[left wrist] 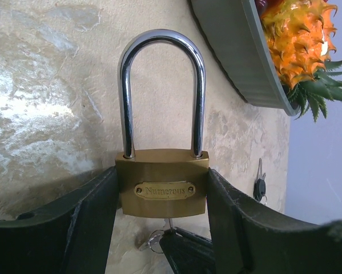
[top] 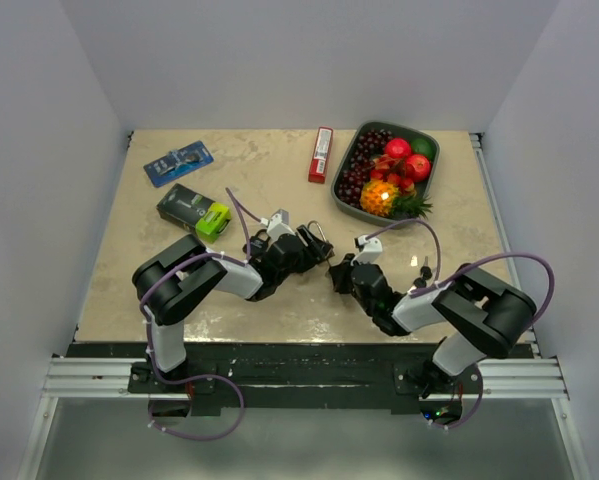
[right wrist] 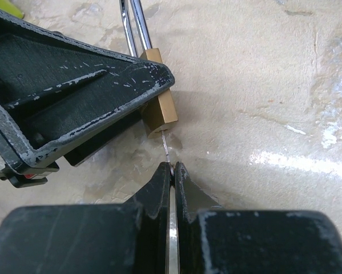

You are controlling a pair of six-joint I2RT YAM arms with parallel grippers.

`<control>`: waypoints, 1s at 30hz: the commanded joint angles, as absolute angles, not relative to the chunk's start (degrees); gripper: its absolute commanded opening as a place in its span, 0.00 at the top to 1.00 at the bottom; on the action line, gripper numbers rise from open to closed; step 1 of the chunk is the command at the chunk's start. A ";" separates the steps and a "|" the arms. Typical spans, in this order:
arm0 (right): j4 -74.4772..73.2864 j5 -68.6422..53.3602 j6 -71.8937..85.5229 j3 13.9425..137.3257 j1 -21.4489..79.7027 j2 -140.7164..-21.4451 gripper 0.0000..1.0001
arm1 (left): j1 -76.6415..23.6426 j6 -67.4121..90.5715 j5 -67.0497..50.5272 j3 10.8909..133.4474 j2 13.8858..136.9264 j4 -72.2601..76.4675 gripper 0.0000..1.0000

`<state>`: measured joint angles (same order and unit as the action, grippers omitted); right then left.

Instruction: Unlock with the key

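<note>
A brass padlock [left wrist: 163,182] with a closed steel shackle [left wrist: 161,85] is held just above the table, gripped at its sides by my left gripper [left wrist: 163,191]. It also shows in the top view [top: 314,243] and the right wrist view [right wrist: 159,111]. My right gripper [right wrist: 172,166] is shut on a thin silver key [right wrist: 166,147] whose blade runs into the bottom of the padlock. The key and its ring show below the lock in the left wrist view [left wrist: 159,234]. The right gripper sits at mid table in the top view [top: 341,275].
A grey tray [top: 346,195] of toy fruit stands at the back right. A red packet [top: 321,154] lies at the back middle; a blue packet [top: 178,162] and a black-and-green box [top: 194,210] lie at the back left. A second key [left wrist: 260,185] lies right of the lock.
</note>
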<state>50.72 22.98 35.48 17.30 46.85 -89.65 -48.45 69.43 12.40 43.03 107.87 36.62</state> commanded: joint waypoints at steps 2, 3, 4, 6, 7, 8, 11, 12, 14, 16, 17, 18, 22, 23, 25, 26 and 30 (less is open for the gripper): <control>57.76 32.61 39.11 22.93 43.68 -82.18 1.00 | -54.23 66.62 -2.55 39.12 108.55 26.71 1.00; 54.26 32.61 39.20 23.37 43.68 -81.22 1.00 | -54.23 66.53 -2.37 38.85 108.20 27.24 1.00; 52.05 32.87 39.72 23.99 43.77 -79.64 1.00 | -54.23 65.75 -2.20 38.67 108.11 27.68 1.00; 47.31 33.22 40.43 25.40 43.77 -78.05 1.00 | -54.23 65.13 -1.59 38.67 107.67 27.51 1.00; 46.76 33.31 40.52 25.49 43.77 -77.61 1.00 | -54.23 64.69 -1.50 38.67 107.49 27.25 1.00; 46.41 33.48 40.60 25.49 43.77 -77.17 1.00 | -54.23 64.69 -1.32 38.58 107.32 27.25 1.00; 46.93 33.49 39.82 25.58 43.77 -78.83 1.00 | -54.23 64.95 -1.84 38.58 107.05 27.51 1.00; 48.59 33.31 39.73 25.40 43.77 -79.62 1.00 | -54.23 65.39 -2.19 38.58 106.96 27.86 1.00; 50.62 32.96 39.46 24.79 43.77 -81.03 1.00 | -54.32 65.65 -2.72 38.41 106.70 28.21 1.00; 52.12 33.22 38.85 24.87 43.68 -82.53 1.00 | -54.32 65.74 -2.90 38.23 106.61 28.21 1.00; 52.21 33.66 38.59 25.05 43.68 -82.96 1.00 | -54.32 65.74 -2.90 38.15 106.61 28.30 1.00; 52.21 33.84 38.32 25.31 43.68 -83.14 1.00 | -54.32 65.66 -2.99 37.97 106.61 28.56 1.00; 51.51 33.92 37.62 26.36 43.68 -82.44 1.00 | -54.49 64.60 -3.25 37.53 106.79 29.18 1.00; 51.42 33.93 37.36 26.45 43.77 -82.27 1.00 | -54.58 64.34 -3.25 37.36 106.70 29.27 1.00; 51.24 33.75 37.18 27.07 43.77 -81.83 1.00 | -54.84 64.07 -3.25 37.09 106.79 29.44 1.00; 51.24 33.66 37.09 27.24 43.68 -81.74 1.00 | -54.84 63.81 -3.25 36.92 106.70 29.53 1.00; 50.71 33.66 36.12 27.95 43.24 -80.77 1.00 | -55.11 63.37 -3.34 36.48 106.44 30.14 1.00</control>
<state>35.48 21.78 37.32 20.16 46.83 -83.35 -49.52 68.07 11.29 40.47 106.87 39.75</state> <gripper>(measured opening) 0.023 0.626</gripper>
